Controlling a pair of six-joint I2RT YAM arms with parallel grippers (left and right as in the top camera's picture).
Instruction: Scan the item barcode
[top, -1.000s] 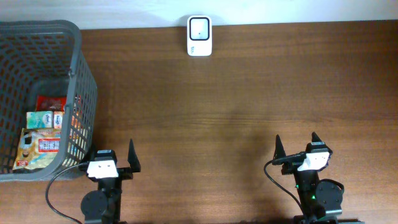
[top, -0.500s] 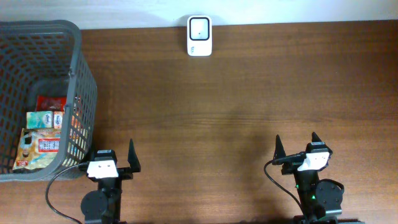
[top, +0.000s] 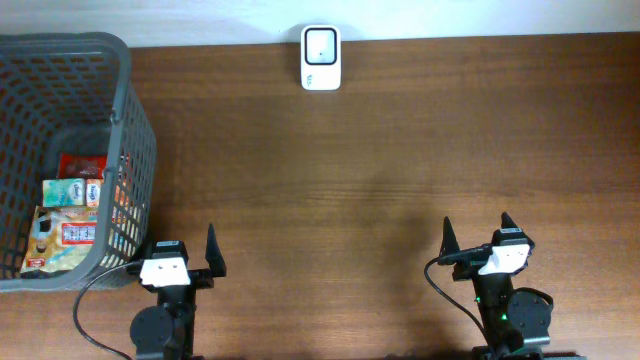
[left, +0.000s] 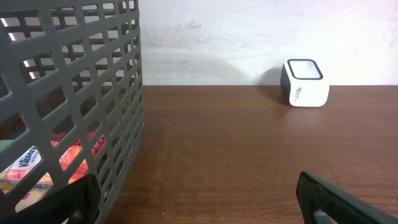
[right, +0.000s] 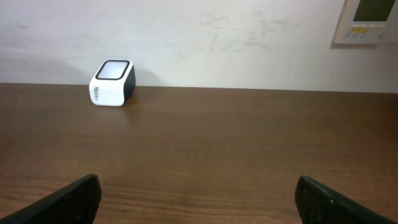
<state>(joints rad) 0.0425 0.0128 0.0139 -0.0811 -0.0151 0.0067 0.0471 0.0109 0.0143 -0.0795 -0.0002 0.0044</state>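
Several packaged items (top: 68, 210) lie in the grey mesh basket (top: 135, 130) at the table's left; through the mesh in the left wrist view I see a tissue pack and red wrappers (left: 68, 152). The white barcode scanner (top: 321, 58) stands at the far edge, also in both wrist views (left: 305, 83) (right: 112, 82). My left gripper (top: 182, 242) rests open at the near edge, right beside the basket's corner (left: 93, 93), with nothing between its fingers (left: 199, 200). My right gripper (top: 477, 226) is open and empty near the front right (right: 199, 198).
A brown wooden table (top: 400, 150) stretches between the grippers and the scanner. A pale wall runs behind the table, with a wall panel (right: 370, 18) at upper right in the right wrist view.
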